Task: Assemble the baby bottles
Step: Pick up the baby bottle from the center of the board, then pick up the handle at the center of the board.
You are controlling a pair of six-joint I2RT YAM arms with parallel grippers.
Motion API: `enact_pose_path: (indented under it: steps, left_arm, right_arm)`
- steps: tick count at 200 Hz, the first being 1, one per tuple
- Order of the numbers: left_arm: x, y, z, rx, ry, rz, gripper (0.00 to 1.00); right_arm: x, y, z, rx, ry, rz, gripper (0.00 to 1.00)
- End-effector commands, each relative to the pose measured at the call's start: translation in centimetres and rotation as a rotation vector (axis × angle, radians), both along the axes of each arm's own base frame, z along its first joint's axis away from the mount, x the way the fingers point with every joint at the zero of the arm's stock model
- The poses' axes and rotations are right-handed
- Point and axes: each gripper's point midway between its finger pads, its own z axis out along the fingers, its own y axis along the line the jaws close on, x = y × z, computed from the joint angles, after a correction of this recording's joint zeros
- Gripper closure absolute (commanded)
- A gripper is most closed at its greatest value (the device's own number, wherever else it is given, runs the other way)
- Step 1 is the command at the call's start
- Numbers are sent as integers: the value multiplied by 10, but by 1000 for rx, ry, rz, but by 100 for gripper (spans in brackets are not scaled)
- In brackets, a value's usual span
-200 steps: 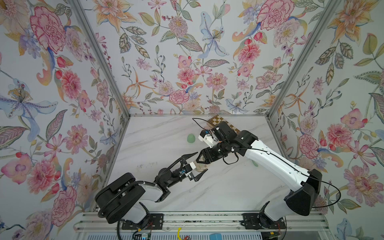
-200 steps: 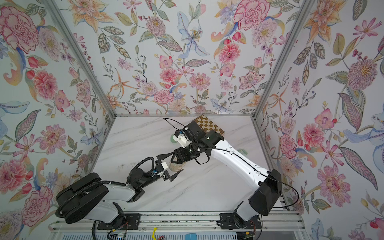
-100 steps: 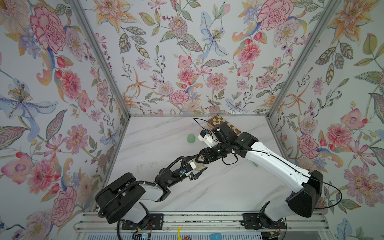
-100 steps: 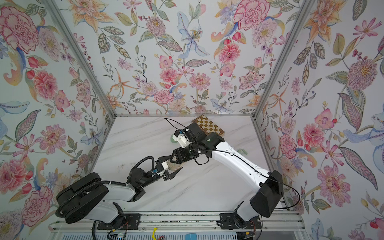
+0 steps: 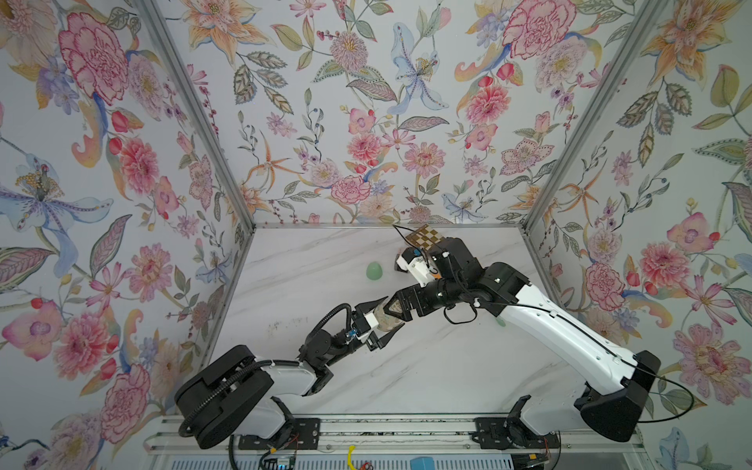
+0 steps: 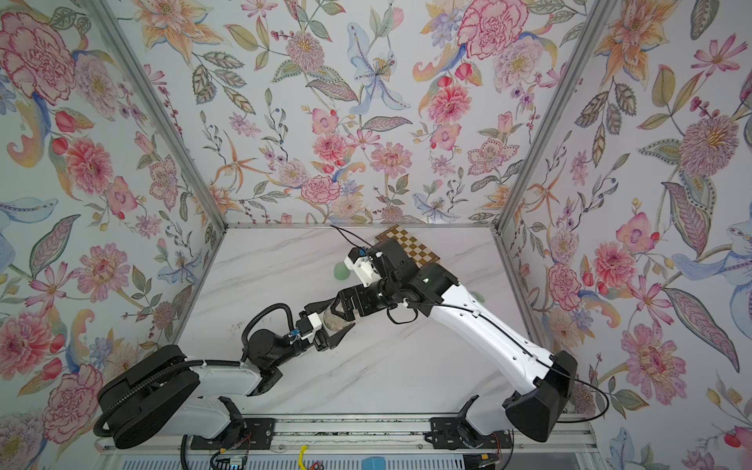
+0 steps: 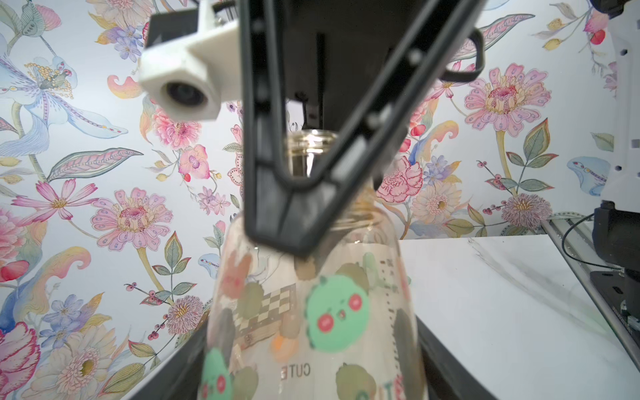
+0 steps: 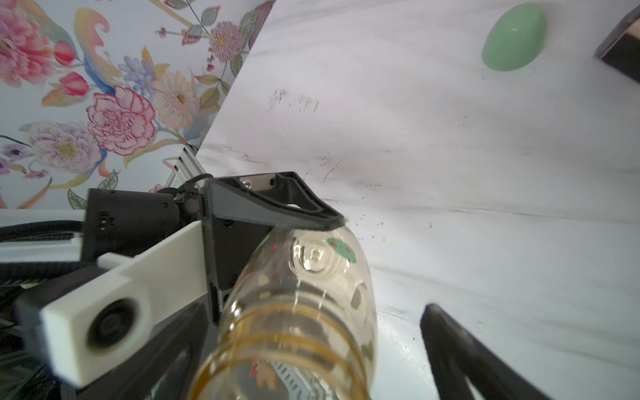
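Centre of counter [image 5: 427, 378]: bottle [image 5: 386, 319] is held tilted, neck end up, and seems lifted clear of the surface. Base end points to 8 o'clock, threaded neck to 2 o'clock. Neck is bare: no ring, collar or cap.

Grip, left tool [image 7: 310, 329]: clamped on the bottle's body near the base. In the right wrist view one of its fingers [image 8: 242, 204] presses on the base edge.

Grip, right tool [image 8: 311, 311]: jaws stand apart either side of the neck, with a clear gap between the bottle wall and one finger [image 8: 450, 346]. Not gripping.

Loose parts: mint-green dome cap [image 5: 374, 271] on the counter at 12 o'clock from the bottle, apart from it. A mint-green sliver [image 5: 499, 322] shows under the right arm at 3 o'clock, too hidden to name. Checkered board [image 5: 425, 238] sits at the back edge, 1 o'clock.

Step, as I read it: hand-over of the bare bottle, with the left tool alone carrying it. Nothing fitted yet, so the task looks early.

Next move calls for the right tool to draw back along the neck's line toward 2 o'clock without knocking the threads, then fetch the first fitting. The left arm must hold the body steady and the neck open to approach.
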Motion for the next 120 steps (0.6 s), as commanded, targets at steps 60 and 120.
enact_pose_path:
  steps: [60,120]
  left_arm:
    - [-31,43,106,-339,-235,-6,71]
    - [-39,53,93,-310,-193,3,71]
  right_arm:
    - [61,-312,-47,-153,23,-1071,2]
    - [114,-324,-185,-176,217,-1093,37]
